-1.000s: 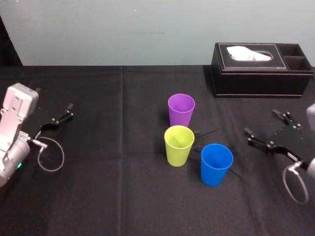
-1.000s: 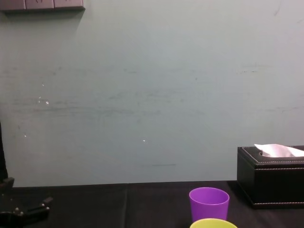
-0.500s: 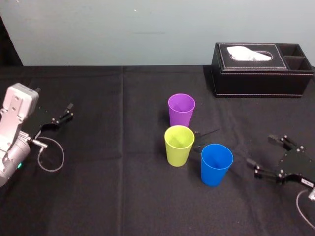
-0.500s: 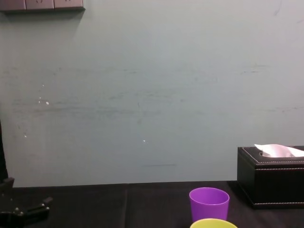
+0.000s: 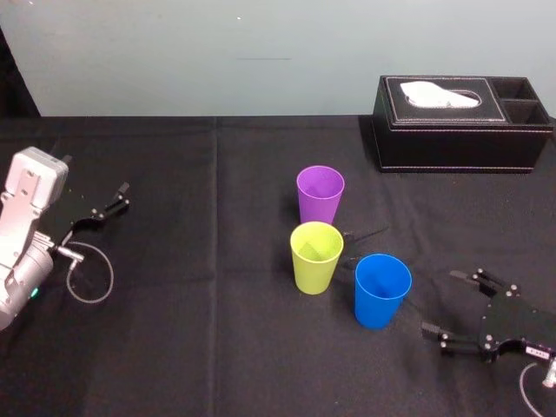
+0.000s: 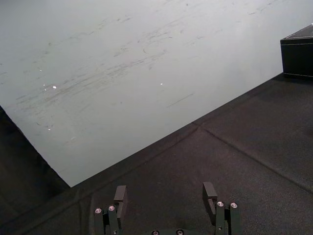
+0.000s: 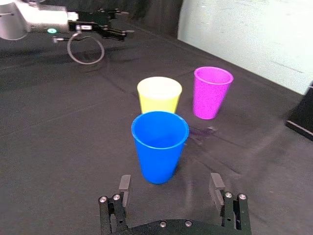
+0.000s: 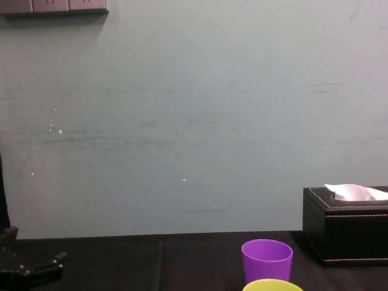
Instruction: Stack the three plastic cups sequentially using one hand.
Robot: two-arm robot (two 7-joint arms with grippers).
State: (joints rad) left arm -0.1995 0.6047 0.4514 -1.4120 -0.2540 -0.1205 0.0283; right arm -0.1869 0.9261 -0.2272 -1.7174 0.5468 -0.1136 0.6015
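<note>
Your right gripper (image 5: 441, 302), jaws spread, seems lined up beside the blue cup (image 5: 382, 291), so advance and clamp; the left gripper (image 5: 102, 207) idles far left, jaws apart.

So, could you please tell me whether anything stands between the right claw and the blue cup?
Nothing visible does. The open right claw faces the blue cup across bare black cloth; the yellow-green cup and the purple cup stand beyond it.
</note>
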